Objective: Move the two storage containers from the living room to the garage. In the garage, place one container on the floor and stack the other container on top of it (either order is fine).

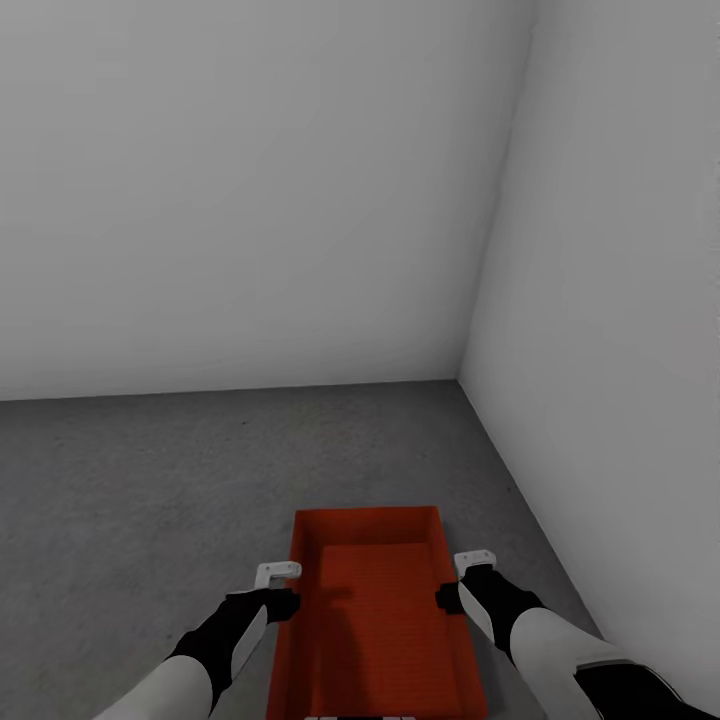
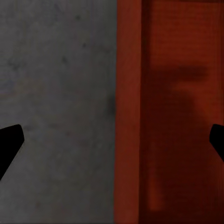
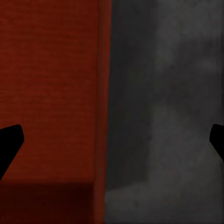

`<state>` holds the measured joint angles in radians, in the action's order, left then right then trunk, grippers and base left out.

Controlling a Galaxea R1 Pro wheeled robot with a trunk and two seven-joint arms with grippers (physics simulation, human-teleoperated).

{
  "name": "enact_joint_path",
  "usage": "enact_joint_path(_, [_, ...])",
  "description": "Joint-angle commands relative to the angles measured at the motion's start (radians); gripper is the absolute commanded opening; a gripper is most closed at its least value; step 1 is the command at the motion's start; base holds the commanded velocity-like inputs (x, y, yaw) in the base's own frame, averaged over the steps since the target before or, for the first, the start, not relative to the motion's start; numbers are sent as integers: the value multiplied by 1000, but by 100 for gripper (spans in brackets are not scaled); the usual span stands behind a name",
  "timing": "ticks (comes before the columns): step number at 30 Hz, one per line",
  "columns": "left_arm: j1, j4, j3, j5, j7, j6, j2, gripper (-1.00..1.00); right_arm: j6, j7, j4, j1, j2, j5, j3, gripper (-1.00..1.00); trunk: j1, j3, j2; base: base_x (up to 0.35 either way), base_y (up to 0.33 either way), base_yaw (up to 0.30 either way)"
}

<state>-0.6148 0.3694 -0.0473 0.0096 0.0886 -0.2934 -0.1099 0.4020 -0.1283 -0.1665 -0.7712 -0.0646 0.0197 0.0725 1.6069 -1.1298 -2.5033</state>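
- Sitting low between my two arms in the head view is the red-orange, open-topped, shallow rectangular plastic storage container, its long sides running away from me and its far end pointing toward the corner of the room.
- It looks as if there is one bin nested or stacked inside another, since a raised inner rectangle shows in its bottom, but I cannot tell for sure.
- My left end effector is at the container's left long wall, and from my left wrist camera the red-orange wall runs straight between my two dark fingertips, one over the floor and one over the bin's inside.
- Those left fingers stand wide apart and straddle the wall without pinching it.
- My right end effector is at the opposite long wall, about level with the left one.
- From my right wrist camera the same container's wall lies between my dark fingertips, again spread wide with a gap on each side of the rim.
- Under and around the bin is the dark grey, rough, speckled concrete floor, seen also beside the wall in both wrist views.
- Beyond the floor, two plain white walls meet in a corner ahead and to my right.
- A soft shadow falls across the bin's ribbed bottom.
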Motion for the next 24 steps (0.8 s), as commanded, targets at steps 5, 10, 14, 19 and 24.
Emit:
enact_joint_path(5, [0,2,-5,1,2,-6,-1,100,8,-2,-2,0,0,2,7,100,-2,19,1,0,0,0])
enact_joint_path(10, [0,2,-5,1,2,-6,-1,100,8,-2,-2,0,0,2,7,100,-5,38,2,0,0,0])
enact_joint_path(14, [0,2,-5,1,2,-6,-1,100,8,-2,-2,0,0,2,7,100,-6,53,3,0,0,0])
enact_joint_path(19, [0,2,-5,1,2,-6,-1,100,8,-2,-2,0,-1,2,7,100,-22,70,31,0,0,0])
enact_joint_path(24, [0,2,-5,1,2,-6,-1,100,8,-2,-1,0,-1,2,7,100,-41,85,66,0,0,0])
